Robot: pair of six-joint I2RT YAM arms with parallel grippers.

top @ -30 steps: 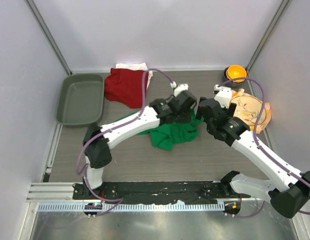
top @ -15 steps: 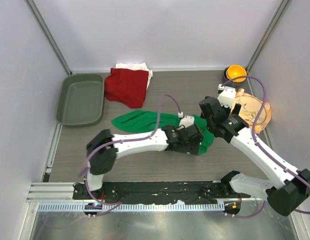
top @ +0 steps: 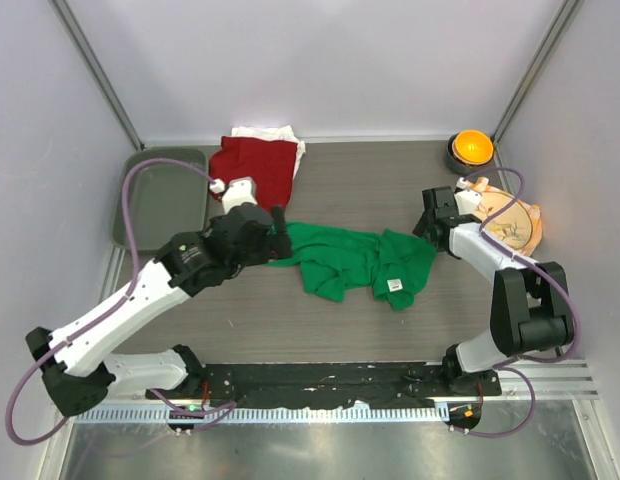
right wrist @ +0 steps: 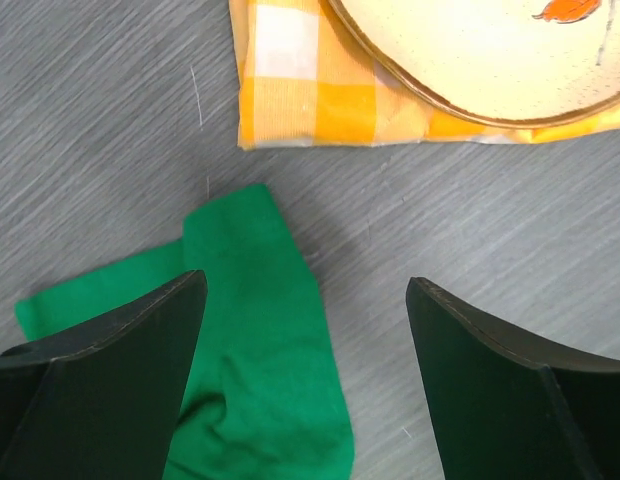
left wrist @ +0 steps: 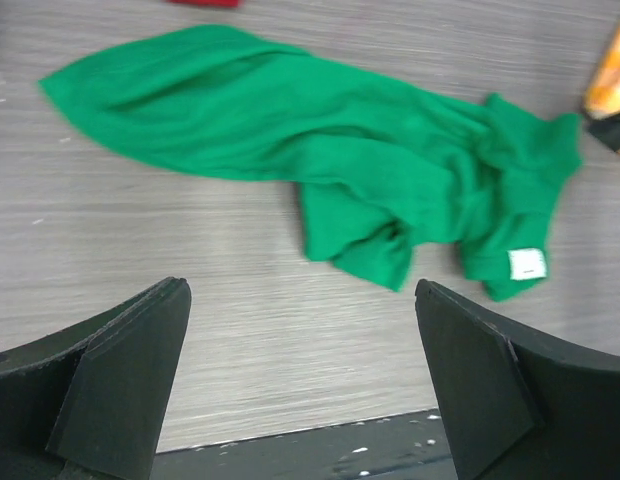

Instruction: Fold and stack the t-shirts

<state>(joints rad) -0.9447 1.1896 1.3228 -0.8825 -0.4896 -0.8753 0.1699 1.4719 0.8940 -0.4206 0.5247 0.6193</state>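
The left arm has drawn back, letting go, while the right arm has come down — left gripper (left wrist: 298, 292) and right gripper (right wrist: 305, 282) stand spread, empty. Green t-shirt (top: 350, 258) lies stretched ahead of the left jaws, one corner beneath the right jaws — apparently laid out for folding.

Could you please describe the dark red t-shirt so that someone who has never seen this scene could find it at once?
Find the grey tray at the far left. Directly to its right, at the back, lies the dark red t-shirt, loosely folded into a compact pile. It rests on a white t-shirt that peeps out behind it, and its colour sets it apart from the green t-shirt spread across the middle.
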